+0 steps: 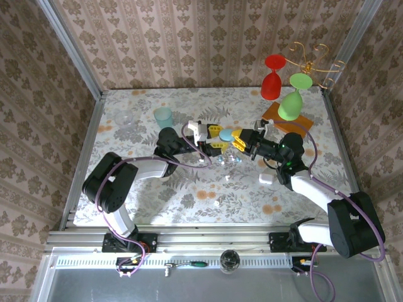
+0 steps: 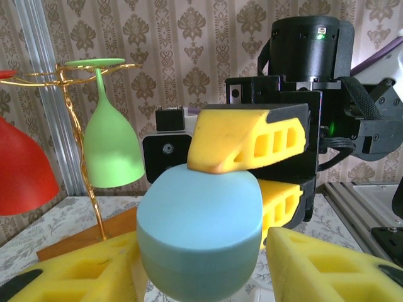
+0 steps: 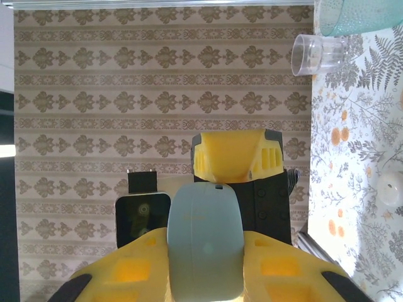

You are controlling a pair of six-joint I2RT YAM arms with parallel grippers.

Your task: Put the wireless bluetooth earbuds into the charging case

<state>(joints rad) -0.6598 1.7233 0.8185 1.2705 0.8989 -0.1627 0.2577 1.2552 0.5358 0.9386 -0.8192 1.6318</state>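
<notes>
A pale blue charging case point(image 1: 225, 134) is held above the middle of the table, its lid closed. My left gripper point(image 1: 220, 137) and right gripper point(image 1: 237, 139) meet on it from opposite sides. In the left wrist view the charging case point(image 2: 200, 226) sits between my left gripper's point(image 2: 201, 270) yellow fingers point(image 2: 334, 264), with a right-gripper finger on top. In the right wrist view my right gripper point(image 3: 204, 270) clamps the charging case point(image 3: 204, 245) snugly. Two tiny white earbuds point(image 1: 227, 179) point(image 1: 216, 202) lie on the tablecloth nearer the arm bases.
A white pebble-like case point(image 1: 266, 178) lies right of centre. Small clear bits point(image 1: 228, 158) lie under the grippers. A teal cup point(image 1: 164, 116) and clear cup point(image 1: 124, 118) stand back left. Red point(image 1: 272, 78) and green point(image 1: 291, 100) wine glasses hang on a gold stand at the back right.
</notes>
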